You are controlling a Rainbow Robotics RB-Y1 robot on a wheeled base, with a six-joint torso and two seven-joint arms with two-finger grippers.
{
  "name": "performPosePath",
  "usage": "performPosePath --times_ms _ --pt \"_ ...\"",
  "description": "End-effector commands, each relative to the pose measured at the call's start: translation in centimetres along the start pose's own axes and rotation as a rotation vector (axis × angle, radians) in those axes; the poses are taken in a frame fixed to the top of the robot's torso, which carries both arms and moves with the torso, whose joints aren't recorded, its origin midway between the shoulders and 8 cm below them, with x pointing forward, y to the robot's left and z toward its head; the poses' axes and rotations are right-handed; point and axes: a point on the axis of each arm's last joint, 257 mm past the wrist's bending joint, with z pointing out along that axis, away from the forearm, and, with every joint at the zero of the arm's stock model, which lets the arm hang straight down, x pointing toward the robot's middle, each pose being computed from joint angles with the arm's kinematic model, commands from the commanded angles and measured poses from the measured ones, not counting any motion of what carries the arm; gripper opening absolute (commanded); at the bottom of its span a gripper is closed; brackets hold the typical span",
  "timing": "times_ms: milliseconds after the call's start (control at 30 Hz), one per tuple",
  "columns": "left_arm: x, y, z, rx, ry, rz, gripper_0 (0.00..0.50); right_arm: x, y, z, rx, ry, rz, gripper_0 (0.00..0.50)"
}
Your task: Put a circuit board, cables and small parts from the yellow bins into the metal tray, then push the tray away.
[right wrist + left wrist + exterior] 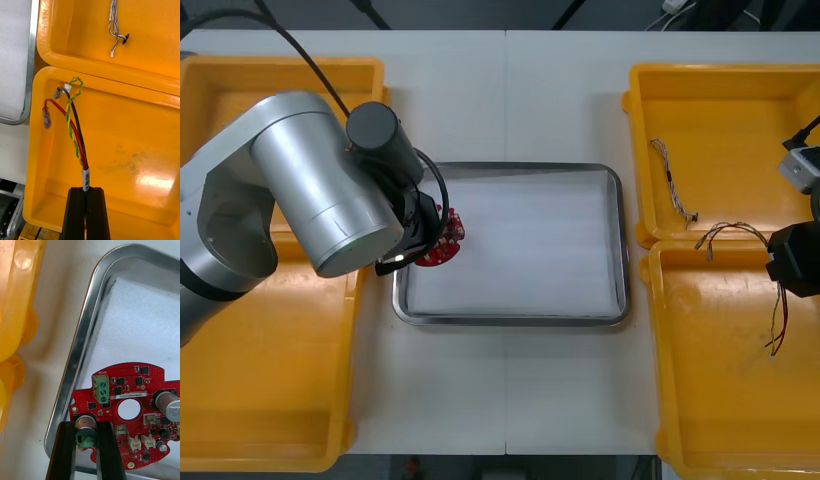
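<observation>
Round red circuit board (135,390), light, stiff, fragile, pinched by left tool (85,427) at edge component over shiny metal tray (80,348); right tool (86,191) clamps limp red-and-yellow cable (75,138) over yellow bin (131,150).

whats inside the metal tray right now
Inside the metal tray: a white lining and one red circuit board at its left end, gripped by the left gripper. Its arm hides the tray's left edge in the front view. The right gripper grips a cable over a yellow bin.
</observation>
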Motion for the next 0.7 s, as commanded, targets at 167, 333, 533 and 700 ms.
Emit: performPosePath --times_ms 167,333,533,700 --pt "3.5 -1.7 1.0 0.026 0.014 0.002 0.000 -1.2 -1.3 -1.6 0.046 -0.034 -0.036 0.000" --pt "4.1 -2.7 1.7 0.037 0.014 -0.008 0.000 -1.2 -1.3 -1.6 0.046 -0.034 -0.036 0.000" --pt "4.5 -2.8 2.2 0.026 0.002 -0.004 0.000 -1.2 -1.3 -1.6 0.046 -0.034 -0.036 0.000" --pt "5.1 -2.6 3.0 0.011 0.002 0.006 0.000 -1.2 -1.3 -1.6 0.046 -0.034 -0.036 0.000"
